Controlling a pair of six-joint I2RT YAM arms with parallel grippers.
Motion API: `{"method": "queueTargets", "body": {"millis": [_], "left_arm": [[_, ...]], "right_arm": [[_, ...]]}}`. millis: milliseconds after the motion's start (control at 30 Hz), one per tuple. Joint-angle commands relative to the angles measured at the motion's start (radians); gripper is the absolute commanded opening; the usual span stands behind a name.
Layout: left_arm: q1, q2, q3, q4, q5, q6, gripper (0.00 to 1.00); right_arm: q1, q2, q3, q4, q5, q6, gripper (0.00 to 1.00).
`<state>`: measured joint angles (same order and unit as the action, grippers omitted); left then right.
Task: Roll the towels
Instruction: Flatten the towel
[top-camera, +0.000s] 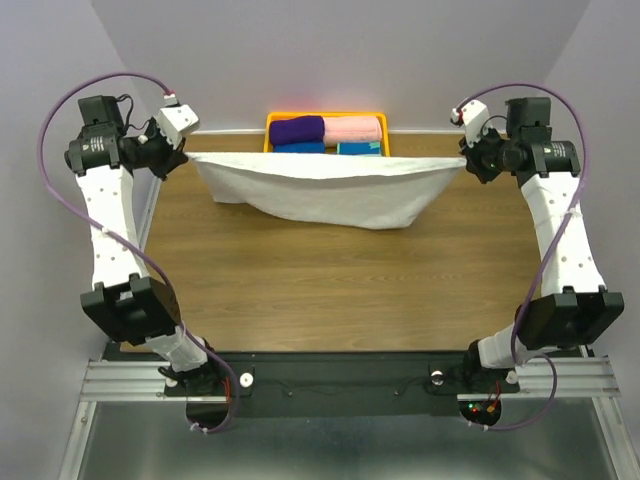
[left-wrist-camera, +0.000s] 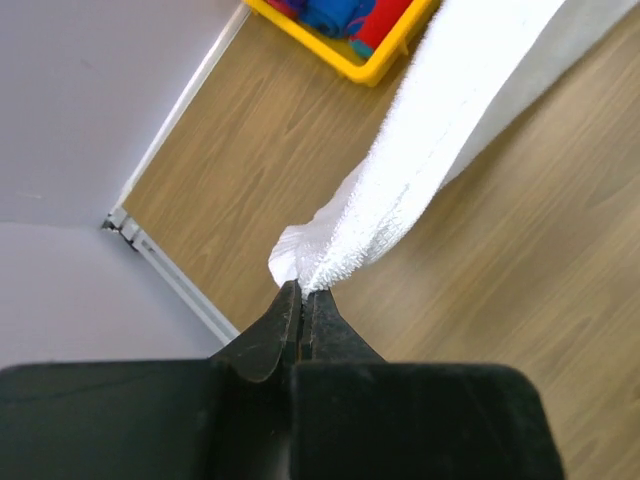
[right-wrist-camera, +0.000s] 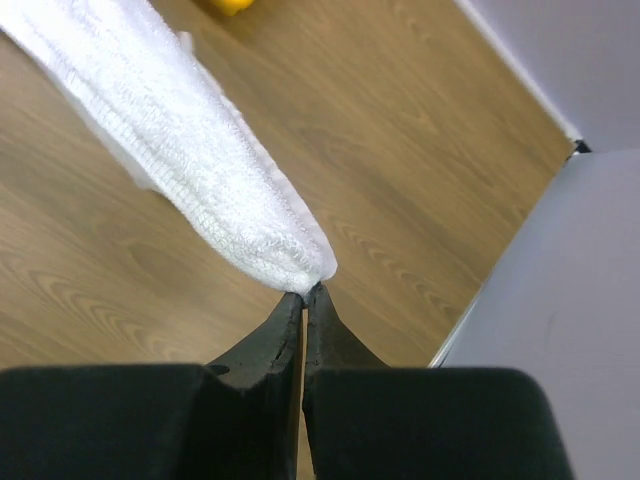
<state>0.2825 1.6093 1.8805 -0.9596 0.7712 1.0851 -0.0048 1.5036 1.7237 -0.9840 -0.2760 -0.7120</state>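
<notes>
Above the wooden tabletop (top-camera: 330, 290) a white towel (top-camera: 330, 185) hangs stretched wide, its middle sagging toward the wood, just in front of a yellow bin (top-camera: 327, 116) of rolled towels (top-camera: 300, 130). The left end effector (left-wrist-camera: 300, 292) and right end effector (right-wrist-camera: 305, 293) each pinch one top corner tight.

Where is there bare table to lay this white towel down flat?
The widest free patch is bare table, bordered by the hanging white towel at the far side and the arm bases near. The far middle is crowded: the yellow bin of rolled towels sits behind the towel, stretched between left gripper and right gripper.
</notes>
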Motion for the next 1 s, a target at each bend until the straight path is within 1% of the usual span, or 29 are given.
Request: {"method": "queueTargets", "body": {"millis": [0,33,67,133,167,233,267,367,467,567,667,733,800,833,867,900,967], "left_arm": [[0.004,-0.201,-0.116,0.068,0.008,-0.217,0.00],[0.004,-0.239,-0.145,0.084,-0.001,-0.221,0.00],[0.004,-0.312,-0.174,0.090,-0.016,-0.223,0.00],[0.006,-0.382,-0.251,0.097,-0.055,-0.221,0.00],[0.006,-0.449,-0.274,0.102,-0.068,-0.221,0.00],[0.007,-0.514,-0.332,0.120,-0.104,-0.237,0.00],[0.006,-0.569,-0.346,0.134,-0.127,-0.267,0.00],[0.006,-0.649,-0.347,0.145,-0.148,-0.319,0.00],[0.007,-0.693,-0.340,0.160,-0.206,-0.386,0.00],[0.006,-0.686,-0.343,0.148,-0.230,-0.381,0.00],[0.006,-0.632,-0.389,0.177,-0.285,-0.381,0.00],[0.006,-0.600,-0.457,0.202,-0.315,-0.383,0.00],[0.006,-0.549,-0.510,0.252,-0.319,-0.373,0.00],[0.004,-0.534,-0.571,0.300,-0.316,-0.369,0.00],[0.001,-0.497,-0.595,0.321,-0.314,-0.366,0.00],[0.001,-0.476,-0.615,0.346,-0.309,-0.372,0.00],[-0.003,-0.404,-0.652,0.405,-0.299,-0.372,0.00]], "right_arm": [[-0.014,-0.083,0.070,-0.036,-0.002,0.051,0.01],[-0.014,-0.100,0.062,-0.041,0.004,0.052,0.01],[-0.015,-0.141,0.053,-0.045,0.020,0.052,0.01],[-0.015,-0.190,0.022,-0.050,0.040,0.049,0.01],[-0.015,-0.239,-0.008,-0.050,0.060,0.043,0.01],[-0.015,-0.293,-0.035,-0.058,0.073,0.039,0.01],[-0.015,-0.339,-0.050,-0.059,0.092,0.033,0.01],[-0.015,-0.393,-0.052,-0.074,0.126,0.031,0.01],[-0.015,-0.430,-0.036,-0.100,0.193,0.016,0.01],[-0.015,-0.424,-0.055,-0.110,0.224,-0.009,0.00],[-0.015,-0.364,-0.139,-0.094,0.244,-0.035,0.01],[-0.015,-0.332,-0.228,-0.035,0.242,-0.038,0.00],[-0.015,-0.258,-0.272,0.034,0.224,-0.041,0.00],[-0.015,-0.226,-0.300,0.056,0.213,-0.038,0.01],[-0.015,-0.194,-0.303,0.074,0.204,-0.027,0.01],[-0.015,-0.118,-0.297,0.102,0.181,-0.015,0.01],[-0.015,-0.045,-0.256,0.107,0.156,-0.006,0.01]]}}
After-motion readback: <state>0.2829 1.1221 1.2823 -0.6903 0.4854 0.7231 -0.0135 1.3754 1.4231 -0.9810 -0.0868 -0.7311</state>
